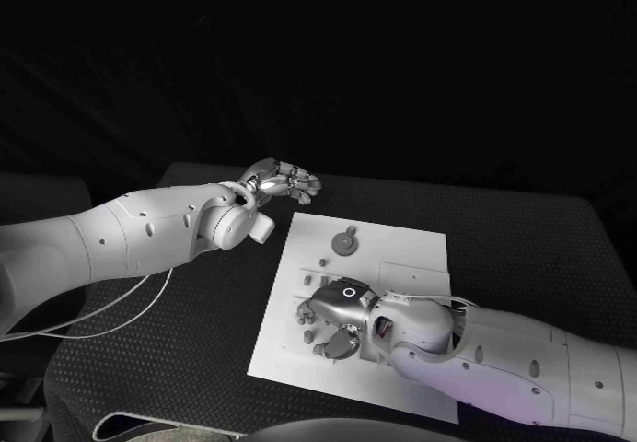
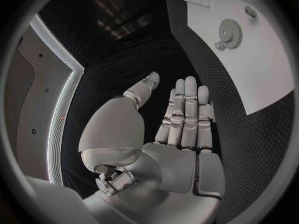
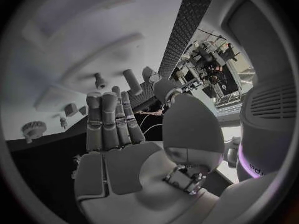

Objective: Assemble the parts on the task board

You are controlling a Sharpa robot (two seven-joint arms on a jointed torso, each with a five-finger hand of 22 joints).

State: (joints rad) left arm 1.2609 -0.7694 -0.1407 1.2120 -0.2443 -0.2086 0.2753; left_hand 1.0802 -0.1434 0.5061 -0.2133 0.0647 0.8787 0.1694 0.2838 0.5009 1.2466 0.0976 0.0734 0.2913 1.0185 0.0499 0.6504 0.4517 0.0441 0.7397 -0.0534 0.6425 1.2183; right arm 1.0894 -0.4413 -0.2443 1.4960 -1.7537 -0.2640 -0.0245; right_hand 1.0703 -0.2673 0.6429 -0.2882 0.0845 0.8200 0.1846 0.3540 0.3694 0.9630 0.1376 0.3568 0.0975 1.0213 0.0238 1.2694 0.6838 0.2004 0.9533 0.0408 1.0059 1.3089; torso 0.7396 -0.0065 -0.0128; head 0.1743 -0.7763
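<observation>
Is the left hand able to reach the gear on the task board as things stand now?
Probably yes. The left hand is open beyond the task board, and nothing lies between it and the gear; the right hand is over the near part.

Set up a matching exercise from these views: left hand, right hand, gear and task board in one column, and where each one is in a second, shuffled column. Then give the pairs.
Things:
1. left hand
2. right hand
3. gear
4. task board

Places:
A. lying flat on the black table
B. on the far part of the board
C. over the near part of the board
D. off the board, beyond its far left corner, holding nothing

Pairs: 1-D, 2-C, 3-B, 4-A
</observation>
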